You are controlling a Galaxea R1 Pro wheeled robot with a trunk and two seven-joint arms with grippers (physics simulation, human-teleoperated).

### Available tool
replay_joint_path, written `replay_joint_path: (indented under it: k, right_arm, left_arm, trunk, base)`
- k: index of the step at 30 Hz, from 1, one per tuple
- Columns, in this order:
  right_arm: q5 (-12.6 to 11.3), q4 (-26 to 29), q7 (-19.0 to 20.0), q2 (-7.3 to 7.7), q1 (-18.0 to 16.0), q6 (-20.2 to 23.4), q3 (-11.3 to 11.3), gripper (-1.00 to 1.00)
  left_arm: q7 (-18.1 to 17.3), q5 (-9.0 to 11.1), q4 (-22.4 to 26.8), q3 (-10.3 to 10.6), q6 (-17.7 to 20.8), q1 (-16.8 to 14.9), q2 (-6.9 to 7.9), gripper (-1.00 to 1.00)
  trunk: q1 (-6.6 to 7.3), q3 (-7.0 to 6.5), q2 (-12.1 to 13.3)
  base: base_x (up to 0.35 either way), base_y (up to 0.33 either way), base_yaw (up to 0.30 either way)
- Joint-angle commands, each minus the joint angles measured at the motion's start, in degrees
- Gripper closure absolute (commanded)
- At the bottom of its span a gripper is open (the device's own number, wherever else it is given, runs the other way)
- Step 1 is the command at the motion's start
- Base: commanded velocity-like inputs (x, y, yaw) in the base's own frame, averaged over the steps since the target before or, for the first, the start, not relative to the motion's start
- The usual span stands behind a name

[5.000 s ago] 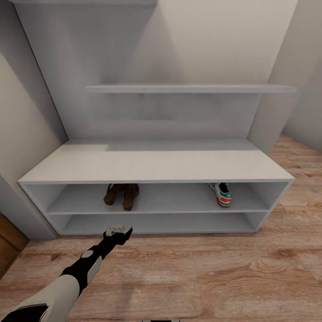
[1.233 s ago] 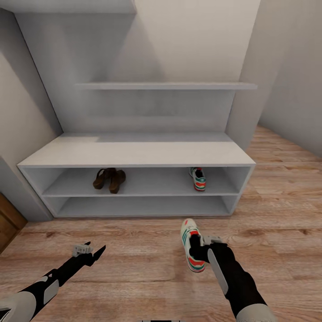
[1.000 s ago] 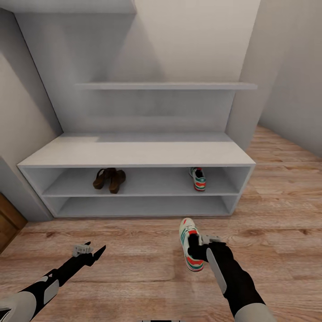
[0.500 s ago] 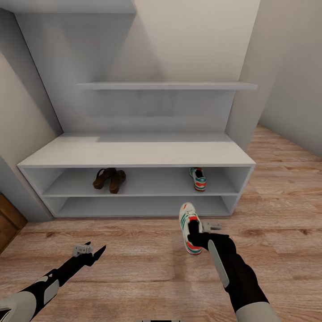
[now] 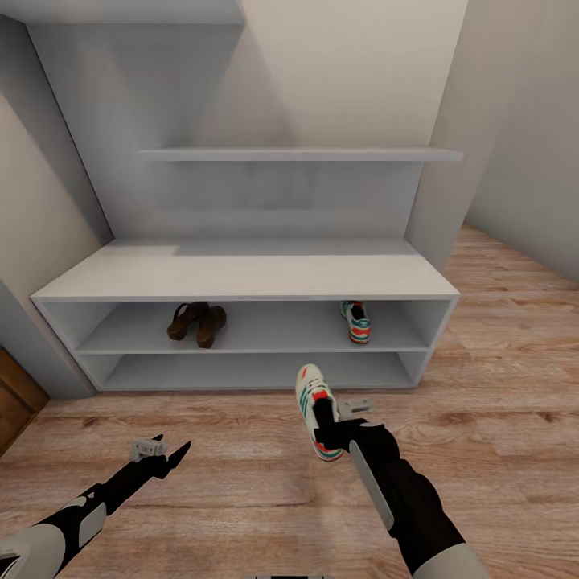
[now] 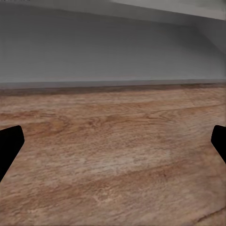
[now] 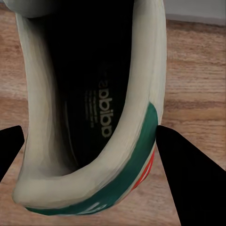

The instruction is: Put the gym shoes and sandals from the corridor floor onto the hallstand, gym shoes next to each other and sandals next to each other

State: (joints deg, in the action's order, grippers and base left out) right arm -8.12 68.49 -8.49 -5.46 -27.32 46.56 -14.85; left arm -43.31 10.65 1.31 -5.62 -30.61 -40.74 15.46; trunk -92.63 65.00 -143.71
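Sandals [image 5: 197, 322]: 2 shelved, 1 gym shoe [image 5: 355, 321] shelved, 1 clenched in right fingers [image 5: 324, 414], left fingers [image 5: 153, 448] released

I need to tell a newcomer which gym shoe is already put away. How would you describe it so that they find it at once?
Look at the pale grey hallstand against the wall and find its upper open bay. Near the right end of that bay stands one white gym shoe with green stripes and an orange-red heel patch. It stands alone, apart from the brown sandals further left, and is not the shoe in the right hand.
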Motion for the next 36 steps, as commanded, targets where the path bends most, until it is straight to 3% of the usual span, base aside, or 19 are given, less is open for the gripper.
replay_joint_path:
  k: [1, 5, 9, 15, 26, 32, 36]
  right_arm:
    - [-0.6, 0.1, -0.6, 0.01, 0.0, 0.2, -0.1, 1.00]
    - [-0.5, 0.1, -0.6, 0.01, 0.0, 0.1, 0.0, 1.00]
    - [-0.6, 1.4, -0.7, 0.31, 0.6, -0.1, 1.3, 1.00]
    - [-0.6, 2.6, -0.7, 0.29, 0.7, -0.4, 2.6, 1.00]
    - [-0.4, 3.1, -0.8, 0.27, 0.7, -0.6, 6.2, 1.00]
    - [-0.3, 3.1, -0.9, 0.17, 0.7, -0.6, 8.2, 1.00]
    - [-0.3, 3.1, -0.9, 0.12, 0.7, -0.6, 8.3, 1.00]
  left_arm:
    - [-0.4, 0.0, -0.1, -0.4, 0.0, 0.0, 0.01, -1.00]
    - [-0.6, -0.1, -0.1, -0.4, -0.1, 0.0, 0.01, -1.00]
    - [-0.6, 0.3, 0.0, -0.4, -0.7, 1.3, -1.27, -1.00]
    - [0.9, 0.2, 0.0, -0.4, -0.4, 2.7, -1.64, -1.00]
    - [0.4, -0.1, 0.0, -0.3, -1.0, 2.9, -1.90, -1.00]
    - [-1.5, -0.3, 0.1, 0.9, -1.4, 2.9, -2.50, -1.00]
    - [-2.8, -0.3, 0.1, 2.3, -2.3, 2.9, -2.56, -1.00]
  trunk:
    - [0.01, 0.05, 0.0]
    - [0.01, 0.05, 0.0]
    - [0.01, 0.05, 0.0]
    - [0.01, 0.05, 0.0]
    - [0.01, 0.05, 0.0]
    - [0.01, 0.05, 0.0]
    - [0.01, 0.05, 0.0]
  base:
    - [0.000, 0.000, 0.000]
    - [0.000, 0.000, 0.000]
    - [0.000, 0.000, 0.000]
    - [0.000, 0.000, 0.000]
    - [0.000, 0.000, 0.000]
    - [0.000, 0.000, 0.000]
    - [0.000, 0.000, 0.000]
